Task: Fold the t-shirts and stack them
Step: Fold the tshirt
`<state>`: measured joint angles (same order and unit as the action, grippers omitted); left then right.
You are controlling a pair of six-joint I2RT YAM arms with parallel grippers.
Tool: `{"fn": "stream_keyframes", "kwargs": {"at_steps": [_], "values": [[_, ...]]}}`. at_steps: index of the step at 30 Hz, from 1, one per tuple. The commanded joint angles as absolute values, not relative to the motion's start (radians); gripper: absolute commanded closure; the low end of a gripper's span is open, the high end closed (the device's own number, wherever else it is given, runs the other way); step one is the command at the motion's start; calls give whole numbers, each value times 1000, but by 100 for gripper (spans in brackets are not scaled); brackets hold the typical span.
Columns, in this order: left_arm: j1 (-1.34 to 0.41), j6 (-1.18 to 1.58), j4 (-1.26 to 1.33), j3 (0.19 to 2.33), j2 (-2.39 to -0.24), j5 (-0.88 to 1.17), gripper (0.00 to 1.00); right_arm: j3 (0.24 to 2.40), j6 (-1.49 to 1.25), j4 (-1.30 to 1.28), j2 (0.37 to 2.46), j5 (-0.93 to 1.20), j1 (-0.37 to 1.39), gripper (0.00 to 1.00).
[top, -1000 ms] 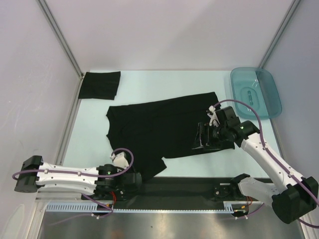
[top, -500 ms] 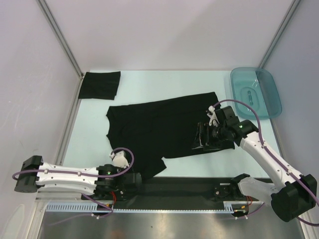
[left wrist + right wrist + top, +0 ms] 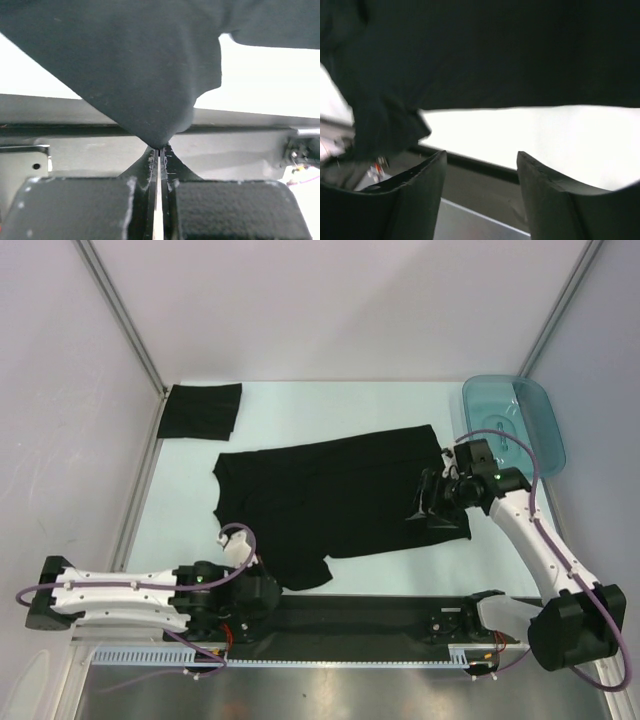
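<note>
Left wrist view: left jaws have just clamped the near corner of the plain black cloth t-shirt spread on the pale tabletop. Farther off, by its right hem, right jaws stand apart, gripping nothing, so the fold likely waits.

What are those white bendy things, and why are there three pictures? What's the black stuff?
Those are two robot arms. The big picture looks down from above. The other two come from small cameras on each arm's wrist. On the table lies a spread-out black t-shirt. A folded black shirt sits in the far left corner, and a teal tray is far right. The left gripper pinches the spread shirt's near corner. The right gripper is open at its right edge, holding nothing.
</note>
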<state>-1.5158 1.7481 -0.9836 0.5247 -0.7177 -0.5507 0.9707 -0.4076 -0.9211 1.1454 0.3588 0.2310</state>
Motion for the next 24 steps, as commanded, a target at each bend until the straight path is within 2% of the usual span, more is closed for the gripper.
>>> {"fn": "stream_keyframes", "kwargs": {"at_steps": [1,4,8,16,24], "values": [[-1479,1587,-971,617,-744,-592,100,1029,-380,-951,1180,307,137,37],[-1438,1424,-908,653,-772,-568,100,1039,-371,-954,1219,256,49,44],[-1378,1208,-816,657,-787,-520,100,999,-399,-898,1262,252,-84,57],[-1234,976,-666,618,-776,-424,100,904,-435,-807,1353,181,-287,60],[-1097,793,-663,658,-764,-322,100,727,-584,-646,1259,224,-373,59]]}}
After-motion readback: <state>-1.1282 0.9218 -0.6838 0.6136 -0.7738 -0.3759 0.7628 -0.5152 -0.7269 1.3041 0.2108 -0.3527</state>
